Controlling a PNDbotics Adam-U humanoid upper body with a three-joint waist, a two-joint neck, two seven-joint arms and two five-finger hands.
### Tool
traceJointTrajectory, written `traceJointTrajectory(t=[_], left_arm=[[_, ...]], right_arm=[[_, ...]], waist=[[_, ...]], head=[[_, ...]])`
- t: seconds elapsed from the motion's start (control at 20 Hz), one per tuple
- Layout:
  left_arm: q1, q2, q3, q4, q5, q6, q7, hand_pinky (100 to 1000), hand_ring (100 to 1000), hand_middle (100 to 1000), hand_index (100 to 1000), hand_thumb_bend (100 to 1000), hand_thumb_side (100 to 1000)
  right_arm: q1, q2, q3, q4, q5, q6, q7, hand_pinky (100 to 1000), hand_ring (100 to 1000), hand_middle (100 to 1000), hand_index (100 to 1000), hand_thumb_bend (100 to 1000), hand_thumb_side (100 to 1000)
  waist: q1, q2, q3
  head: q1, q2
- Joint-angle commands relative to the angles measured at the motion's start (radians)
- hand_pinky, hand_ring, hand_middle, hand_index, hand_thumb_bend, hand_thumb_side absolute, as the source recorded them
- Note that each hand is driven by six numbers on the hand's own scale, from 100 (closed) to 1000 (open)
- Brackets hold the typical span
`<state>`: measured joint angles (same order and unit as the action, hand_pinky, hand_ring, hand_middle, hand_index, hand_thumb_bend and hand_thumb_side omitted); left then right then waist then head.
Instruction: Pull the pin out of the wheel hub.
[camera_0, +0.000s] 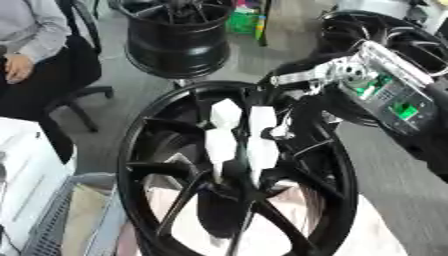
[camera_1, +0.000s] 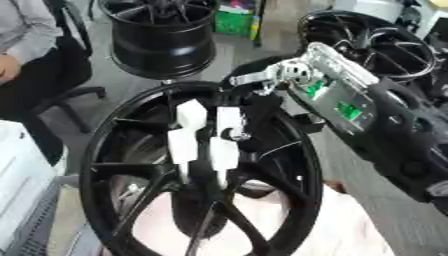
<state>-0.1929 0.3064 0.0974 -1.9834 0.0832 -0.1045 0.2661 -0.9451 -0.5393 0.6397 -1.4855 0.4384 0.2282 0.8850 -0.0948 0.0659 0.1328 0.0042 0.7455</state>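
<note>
At the bottom of view, nearest:
Cloth (camera_0: 297, 220): pale pinkish sheet lying under the wheel, visible through the gaps between spokes.
Crate (camera_0: 66, 215): grey ribbed edge at lower left, beside the rim.
Wheel (camera_0: 140, 165): large black spoked wheel, filling the middle of view, its spokes meeting at the hub (camera_0: 229, 192) low in the centre.
Pin: cannot be made out; the hub centre is dark and partly covered by the fingers.
Right hand (camera_0: 238, 142): comes in from the upper right on a black and silver arm (camera_1: 341, 102) with green-lit panels; reaches down into the wheel above the hub.
Fingers (camera_1: 185, 140): white-tipped, pointing down side by side, close together over the hub; whether they pinch anything cannot be told.
Left hand: not seen in either view.
Far wheel (camera_0: 179, 42): black, raised on a stand behind.
Second far wheel (camera_1: 376, 42): black, at upper right behind the arm.
</note>
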Motion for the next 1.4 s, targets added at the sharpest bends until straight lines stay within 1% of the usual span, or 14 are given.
traceJointTrajectory(t=[0.05, 0.35, 0.45, 0.8, 0.95, 1.15, 1.2, 1.3, 1.4], left_arm=[[-0.005, 0.01, 0.006, -0.017, 0.004, 0.002, 0.001, 760, 797, 628, 861, 115, 724], [-0.004, 0.007, 0.006, -0.017, 0.005, 0.004, -0.001, 760, 797, 628, 861, 115, 725], [-0.004, 0.007, 0.005, -0.017, 0.005, 0.005, -0.002, 760, 797, 628, 861, 115, 725], [-0.009, 0.006, 0.006, -0.017, 0.005, 0.005, -0.004, 761, 798, 629, 861, 115, 725], [-0.01, 0.005, 0.005, -0.017, 0.006, 0.005, -0.004, 761, 798, 629, 862, 116, 726], [-0.012, 0.004, 0.004, -0.017, 0.008, 0.005, -0.007, 761, 798, 629, 862, 116, 726], [-0.012, 0.003, 0.003, -0.017, 0.009, 0.005, -0.007, 761, 798, 629, 862, 116, 726], [-0.012, 0.002, 0.003, -0.017, 0.01, 0.005, -0.008, 761, 797, 629, 862, 116, 726], [-0.012, 0.001, 0.003, -0.017, 0.011, 0.004, -0.009, 762, 797, 629, 862, 116, 726]], right_arm=[[-0.01, -0.005, -0.021, 0.018, 0.01, -0.002, -0.006, 875, 861, 822, 893, 342, 339], [-0.006, 0.0, -0.028, 0.045, 0.016, -0.013, -0.019, 872, 857, 812, 885, 319, 315], [-0.005, 0.002, -0.031, 0.054, 0.018, -0.012, -0.026, 871, 855, 810, 883, 284, 315], [-0.005, 0.008, -0.03, 0.068, 0.014, -0.019, -0.033, 868, 852, 805, 878, 265, 317], [-0.008, 0.009, -0.03, 0.068, 0.01, -0.02, -0.033, 867, 849, 803, 875, 272, 319], [-0.007, 0.012, -0.028, 0.079, 0.014, -0.027, -0.028, 868, 851, 803, 875, 285, 282], [-0.007, 0.014, -0.028, 0.082, 0.016, -0.031, -0.026, 869, 851, 803, 874, 288, 256], [-0.006, 0.017, -0.028, 0.09, 0.021, -0.042, -0.018, 870, 852, 803, 875, 286, 222], [-0.004, 0.021, -0.027, 0.099, 0.025, -0.052, -0.009, 870, 852, 803, 875, 278, 209]], waist=[[0.005, -0.007, 0.001], [0.004, -0.004, 0.005], [0.004, -0.003, 0.006], [0.002, 0.001, 0.009], [0.001, 0.003, 0.01], [-0.001, 0.005, 0.011], [-0.001, 0.005, 0.012], [-0.001, 0.006, 0.013], [-0.002, 0.006, 0.014]], head=[[-0.003, -0.009], [-0.003, -0.011], [-0.003, -0.015], [-0.002, -0.017], [-0.003, -0.018], [-0.005, -0.021], [-0.005, -0.022], [-0.006, -0.022], [-0.008, -0.022]])
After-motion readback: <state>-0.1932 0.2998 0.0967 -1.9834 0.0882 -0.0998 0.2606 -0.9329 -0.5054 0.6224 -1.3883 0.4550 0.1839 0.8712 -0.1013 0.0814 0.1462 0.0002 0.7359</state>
